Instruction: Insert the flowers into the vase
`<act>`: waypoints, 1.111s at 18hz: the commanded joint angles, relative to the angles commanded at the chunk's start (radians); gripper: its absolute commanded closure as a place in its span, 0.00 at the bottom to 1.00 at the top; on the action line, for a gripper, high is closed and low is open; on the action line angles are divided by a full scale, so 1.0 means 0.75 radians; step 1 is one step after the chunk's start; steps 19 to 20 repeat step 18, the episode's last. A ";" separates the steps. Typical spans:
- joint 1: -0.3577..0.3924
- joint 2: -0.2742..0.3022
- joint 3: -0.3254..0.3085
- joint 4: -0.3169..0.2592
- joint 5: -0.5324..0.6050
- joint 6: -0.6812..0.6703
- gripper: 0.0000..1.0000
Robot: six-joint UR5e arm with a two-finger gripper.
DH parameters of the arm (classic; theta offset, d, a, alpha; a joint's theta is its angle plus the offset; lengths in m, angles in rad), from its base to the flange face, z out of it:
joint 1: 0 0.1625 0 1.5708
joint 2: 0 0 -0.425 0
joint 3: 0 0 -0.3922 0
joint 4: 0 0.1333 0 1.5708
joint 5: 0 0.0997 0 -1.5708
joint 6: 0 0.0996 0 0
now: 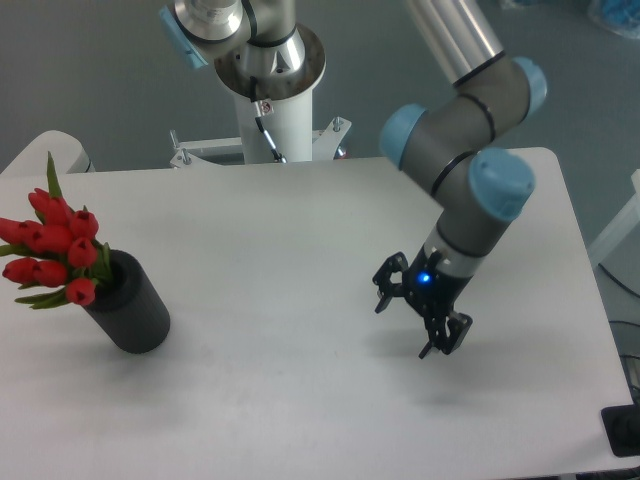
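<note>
The flowers (52,252), red tulip buds with green leaves, stick out of the top of the black vase (132,306) at the table's left side, leaning to the left. Their stems are hidden inside the vase. My gripper (408,325) hangs well above the table at right of centre, far from the vase. It is open, with nothing between its fingers, and a blue light glows on its body.
The white table (300,400) ends at a rounded far right corner. The arm's white base column (268,110) stands behind the far edge. A dark object (624,430) sits off the table at the lower right.
</note>
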 joint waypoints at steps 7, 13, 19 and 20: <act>-0.094 -0.065 0.125 -0.141 0.258 0.016 0.00; -0.118 -0.086 0.141 -0.150 0.337 0.094 0.00; -0.129 -0.098 0.143 -0.143 0.348 0.094 0.00; -0.129 -0.098 0.143 -0.143 0.348 0.094 0.00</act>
